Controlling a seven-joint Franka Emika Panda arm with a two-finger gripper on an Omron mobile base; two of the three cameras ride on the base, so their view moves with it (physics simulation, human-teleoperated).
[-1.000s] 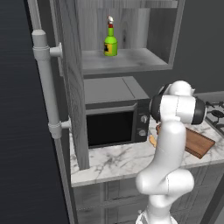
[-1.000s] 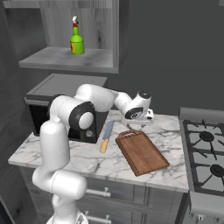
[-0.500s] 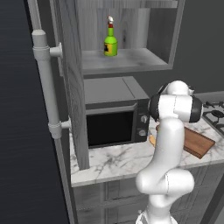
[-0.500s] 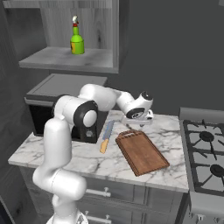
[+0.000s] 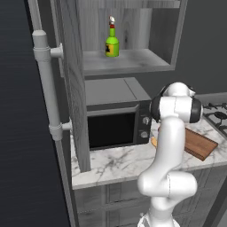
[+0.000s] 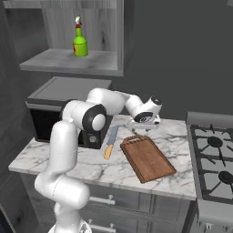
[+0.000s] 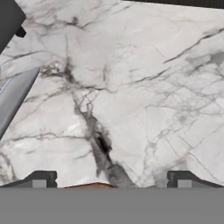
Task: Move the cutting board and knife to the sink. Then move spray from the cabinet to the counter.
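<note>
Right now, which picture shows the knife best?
The right base view: the whole knife lies on the counter left of the cutting board, blade and yellow handle both clear. In the left base view the arm hides all but a bit of its handle. The hand view catches just its grey blade.

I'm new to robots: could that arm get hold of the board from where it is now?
Probably yes. The open gripper hovers just above the board's handle end, with nothing between them. The knife lies apart, to one side on the counter, so the way looks free.
</note>
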